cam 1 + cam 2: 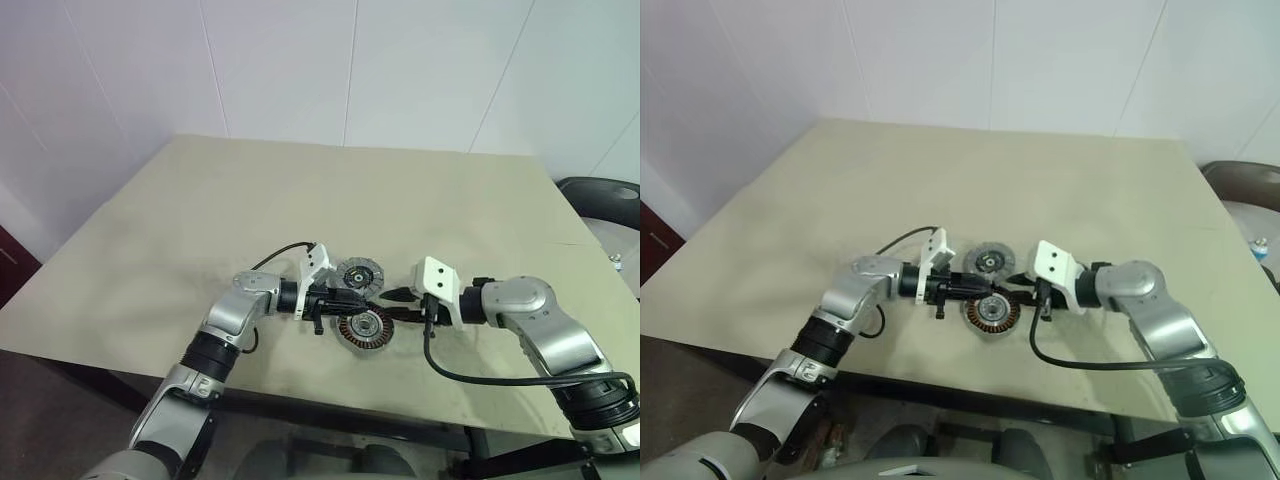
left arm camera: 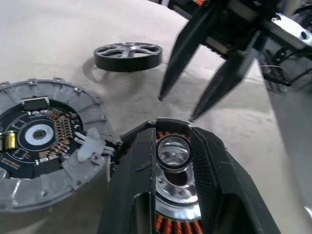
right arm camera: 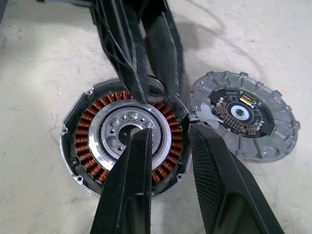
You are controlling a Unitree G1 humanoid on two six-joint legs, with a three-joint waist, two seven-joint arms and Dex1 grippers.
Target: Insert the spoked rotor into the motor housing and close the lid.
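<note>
Looking down over the desk [image 1: 300, 200], we see the task's three parts gathered near the middle of its front edge, with both arms reaching in from either side.

The motor housing [image 3: 87, 141] lies flat and open-side up, its ring of copper windings around a pale metal centre plainly exposed. It is the part nearest the front edge. The lid [image 3: 243, 114] lies just beside it, on the side toward the far edge, inner face up, showing a dark round circuit board. Its rim meets the housing's rim at a small white plug piece. The spoked rotor [image 2: 127, 56] lies flat on the desk by itself, apart from both the lid and the housing, a little farther from the front edge and close to the right arm's fingers. Nothing touches it, and it is not in the housing.

The left gripper [image 2: 171, 134] comes in from the left, nearly level, with its fingers [image 3: 136, 73] laid over the far part of the housing's winding ring. A small dark-edged ring shows in the narrow gap between them. These fingers are clamped on that small ring.

The right gripper [image 3: 169, 129] points down toward the housing from the right. Its fingers [image 2: 214, 92] stand parted and hold nothing. One tip hangs over the housing's pale centre and the other over the seam between housing and lid.
</note>
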